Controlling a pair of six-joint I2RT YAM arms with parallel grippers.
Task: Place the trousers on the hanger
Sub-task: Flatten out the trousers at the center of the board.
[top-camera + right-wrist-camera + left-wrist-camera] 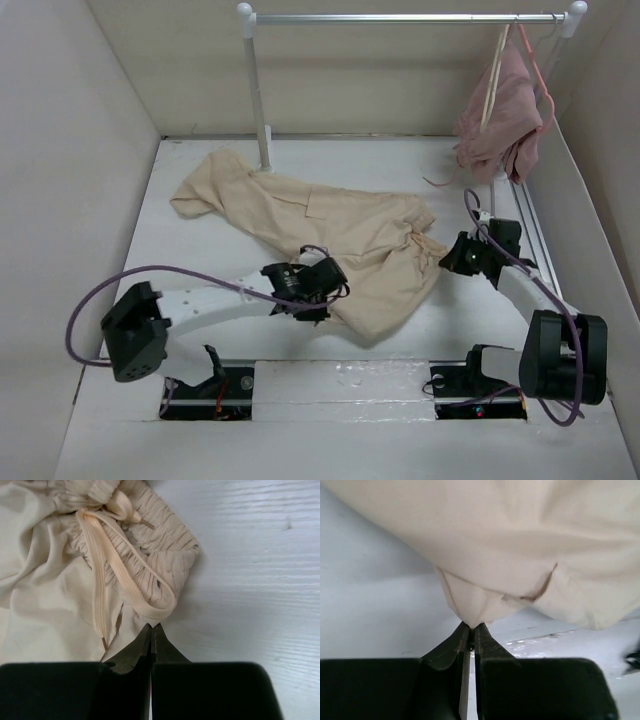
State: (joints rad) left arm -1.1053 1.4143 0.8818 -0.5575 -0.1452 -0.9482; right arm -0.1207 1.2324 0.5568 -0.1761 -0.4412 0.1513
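Trousers (330,235) spread on table (380,170), centre to far left. Left gripper (472,625) closed, pinching near edge of cloth. Right gripper (151,626) closed at waistband drawstring (96,570); hold unconfirmed. Hanger (491,85) on far-right rail (400,18), without trousers. Grasp stage only; lift, carry, draping outstanding.

White arm links (205,300), black joints (135,335) and purple cables (160,267) are shown; the left claw (471,627) and right claw (151,628) are black and tapered.
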